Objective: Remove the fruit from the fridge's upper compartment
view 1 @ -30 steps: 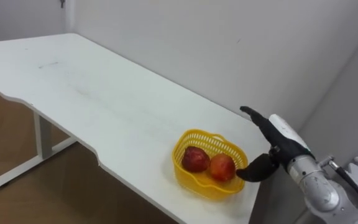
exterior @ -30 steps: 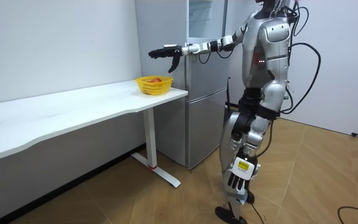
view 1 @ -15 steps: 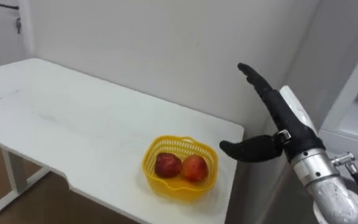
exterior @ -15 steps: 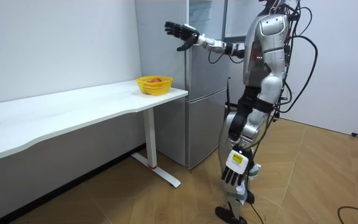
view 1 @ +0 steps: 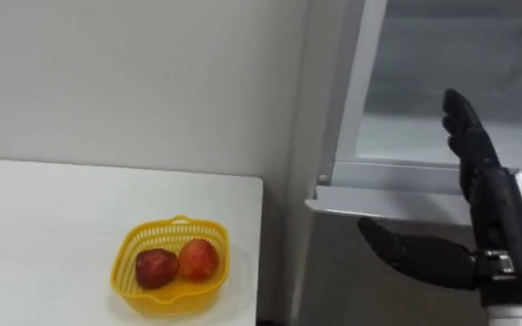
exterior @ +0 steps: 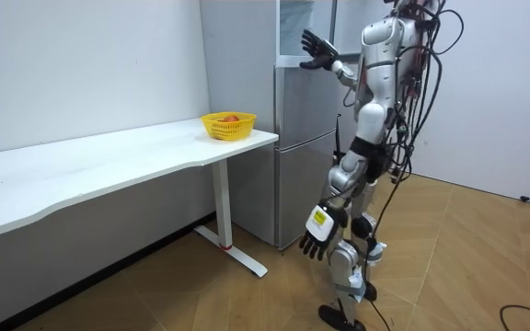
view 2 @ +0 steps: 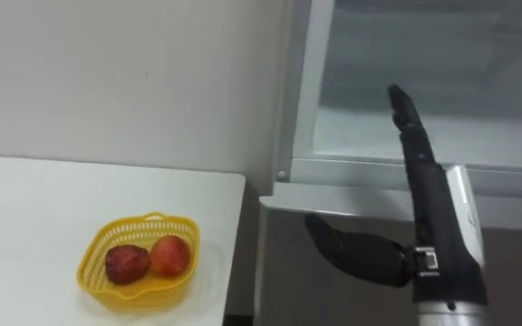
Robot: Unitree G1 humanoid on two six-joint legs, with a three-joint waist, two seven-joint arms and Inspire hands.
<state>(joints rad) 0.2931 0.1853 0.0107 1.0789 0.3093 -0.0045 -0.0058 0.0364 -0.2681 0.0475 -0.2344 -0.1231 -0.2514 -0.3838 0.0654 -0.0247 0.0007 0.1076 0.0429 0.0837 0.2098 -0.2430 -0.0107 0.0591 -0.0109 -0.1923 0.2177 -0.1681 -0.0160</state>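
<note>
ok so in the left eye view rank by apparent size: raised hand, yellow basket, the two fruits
1. right hand, though it is nearest the camera
2. yellow basket
3. darker fruit and lighter fruit, too alike to rank

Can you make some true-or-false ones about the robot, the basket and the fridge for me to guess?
1. The yellow basket has two red fruits in it. True.
2. The right robot hand is gripping a fruit. False: it is open and empty, raised in front of the upper fridge.
3. The basket stands on the floor. False: it stands on the white table, near the end beside the fridge.
4. The left robot hand hangs low at the robot's side. True.
</note>
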